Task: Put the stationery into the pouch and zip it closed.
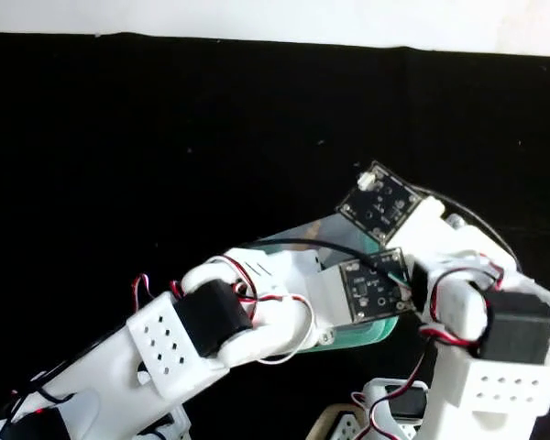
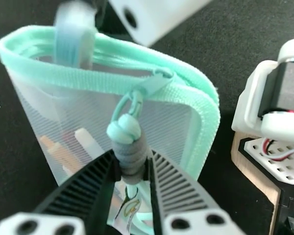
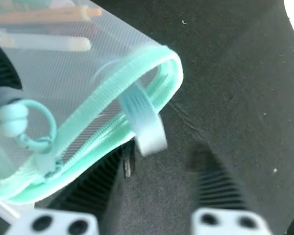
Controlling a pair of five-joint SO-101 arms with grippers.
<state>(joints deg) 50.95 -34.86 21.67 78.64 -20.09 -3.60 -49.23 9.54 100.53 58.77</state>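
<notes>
The mesh pouch [image 2: 103, 122] with a mint zip edge [image 2: 206, 122] stands on the black table, its near part [image 1: 313, 235] showing between the two arms. Pens and pencils [image 3: 49, 14] lie inside it, also seen through the mesh [image 2: 63, 152]. My left gripper [image 2: 132, 164] is shut on the grey zip pull cord [image 2: 131, 152], whose mint ring leads to the slider [image 2: 156, 81]. My right gripper [image 3: 157, 188] is open at the pouch's other end. A pale blue and white stationery item, just let go, is dropping into the pouch's open mouth, close to the finger under the pouch [image 3: 95, 193].
A wooden base with a white perforated block [image 2: 264, 156] stands beside the pouch, below the right arm's motor [image 2: 281, 93]. The left arm [image 1: 211, 321] and right arm [image 1: 495, 321] crowd the table's front middle. Black cloth [image 1: 119, 137] stretches back to a white wall.
</notes>
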